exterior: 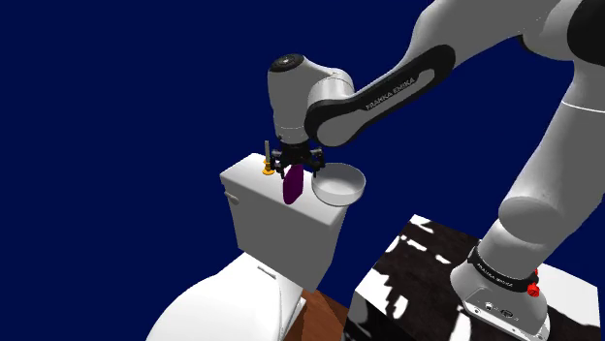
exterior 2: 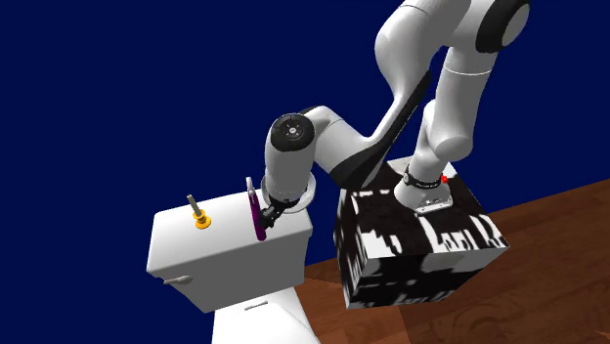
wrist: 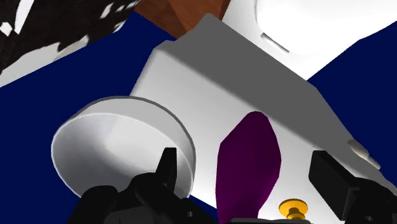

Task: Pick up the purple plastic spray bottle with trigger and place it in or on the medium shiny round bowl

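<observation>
The purple spray bottle (exterior: 290, 185) stands upright near the front edge of a white toilet tank (exterior: 276, 221), and it looks thin from the side (exterior 2: 256, 211). My gripper (exterior: 295, 162) is right above it. In the wrist view the gripper (wrist: 240, 159) is open. The bottle (wrist: 249, 159) sits between the left finger (wrist: 167, 169) and the right finger (wrist: 336, 181), with a gap on each side. The round pale bowl (exterior: 340, 185) rests on the tank's end toward the stand, close beside the bottle, and its hollow shows empty (wrist: 114, 147).
A small yellow knob with a thin stem (exterior: 267, 167) stands on the tank top (exterior 2: 200, 219) on the bottle's other side from the bowl. Below the tank is the white toilet seat (exterior: 228, 305). The black-and-white stand (exterior 2: 420, 249) sits on a wooden floor (exterior 2: 547, 254).
</observation>
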You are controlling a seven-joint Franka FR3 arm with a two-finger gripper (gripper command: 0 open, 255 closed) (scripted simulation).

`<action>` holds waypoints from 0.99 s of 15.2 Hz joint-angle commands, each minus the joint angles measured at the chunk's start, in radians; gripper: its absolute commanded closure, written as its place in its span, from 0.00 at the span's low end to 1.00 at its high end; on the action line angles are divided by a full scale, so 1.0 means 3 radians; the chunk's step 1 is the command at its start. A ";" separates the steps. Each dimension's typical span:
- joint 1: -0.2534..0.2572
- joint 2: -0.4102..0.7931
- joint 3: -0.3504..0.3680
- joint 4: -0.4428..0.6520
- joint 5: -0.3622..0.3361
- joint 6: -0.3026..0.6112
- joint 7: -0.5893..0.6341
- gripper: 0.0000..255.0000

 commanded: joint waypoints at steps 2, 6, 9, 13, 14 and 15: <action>0.0157 0.0523 -0.0114 0.0378 -0.0498 -0.0131 0.0560 0.00; 0.0385 0.0993 -0.0325 0.0771 -0.0849 -0.0252 0.0958 0.00; 0.0387 0.1058 -0.0369 0.0731 -0.0916 -0.0160 0.0996 0.00; 0.0388 0.1143 -0.0421 0.0693 -0.1002 -0.0056 0.1044 0.00; 0.0388 0.1143 -0.0421 0.0693 -0.1002 -0.0056 0.1044 0.00; 0.0388 0.1143 -0.0421 0.0693 -0.1002 -0.0056 0.1044 0.00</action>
